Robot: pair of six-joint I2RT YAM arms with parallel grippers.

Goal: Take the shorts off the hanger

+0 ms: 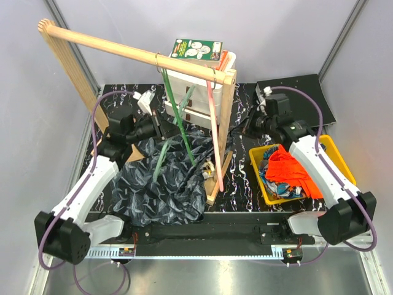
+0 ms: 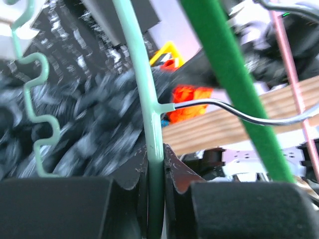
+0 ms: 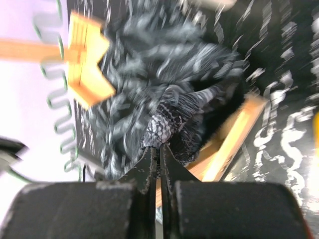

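Left gripper [image 2: 155, 167] pinches the pale-green plastic hanger [image 2: 143, 94] between its jaws; right gripper's [image 3: 155, 155] jaws, pressed together, nip dark navy-grey patterned cloth shorts [image 3: 172, 94].

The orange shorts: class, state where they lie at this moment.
In the top view, the orange shorts lie in the yellow bin at the right, right of the wooden rack.

A green hanger [image 1: 178, 120] and a pink hanger [image 1: 215, 135] slant down from the wooden rail [image 1: 123, 49], with a mint hanger [image 1: 161, 158] low beside them, crowding the space left of the upright post [image 1: 227, 117]. White boxes [image 1: 187, 98] block the back. The dark patterned shorts [image 1: 166, 184] cover the counter [image 1: 241, 178] there. A narrow bare strip runs between the post and the yellow bin [image 1: 256, 175].
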